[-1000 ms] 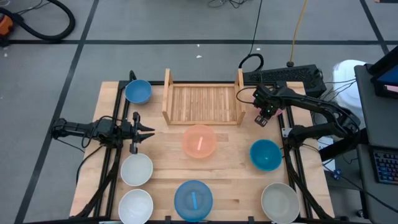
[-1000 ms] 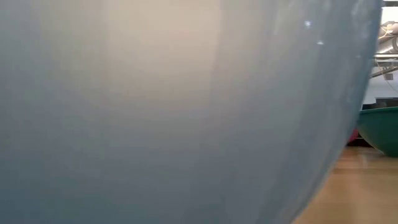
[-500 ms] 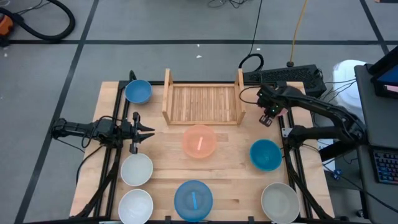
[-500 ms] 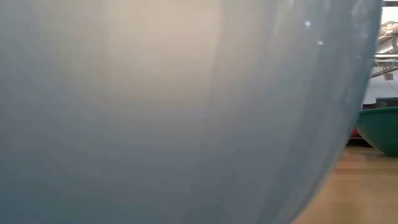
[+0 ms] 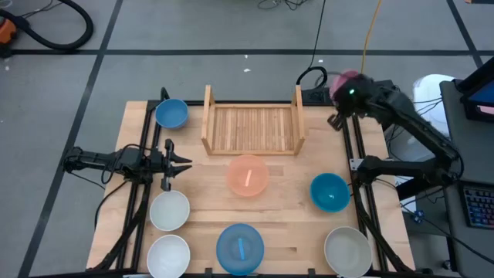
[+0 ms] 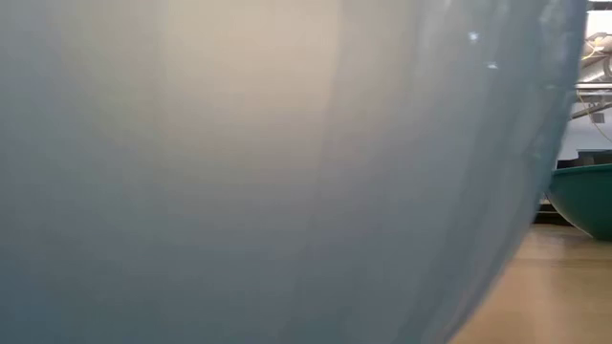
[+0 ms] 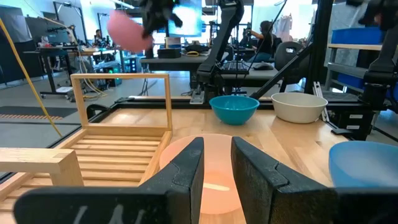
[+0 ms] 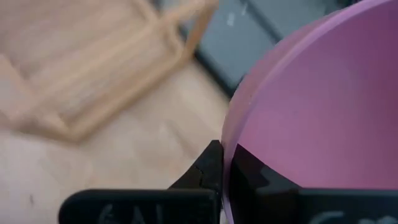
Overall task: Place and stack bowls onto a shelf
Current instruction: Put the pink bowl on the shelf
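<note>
My right gripper is shut on a pink bowl, raised high beyond the right side board of the light-wood shelf. The bowl also shows in the left wrist view, well above the table. My left gripper waits open and empty at the table's left, pointing at a peach bowl that stands on its base in the middle. A blue bowl, two white bowls, a second blue bowl, a teal bowl and a grey-beige bowl stand on the table. My right gripper pinches the pink bowl's rim, one finger outside the wall and the other inside the hollow. The bowl is lifted clear of the table and hangs tilted from the fingers.
The shelf's slatted base holds nothing. The near blue bowl's wall fills almost the whole low view; the teal bowl shows at its right. Black frame rails run along the table's left and right sides. People and equipment are in the room behind.
My right gripper has gone up and toward the table's far edge with the pink bowl, from beside the shelf's right board to high above the far right corner, turning as it went. The bowl now shows its rounded outside from above.
</note>
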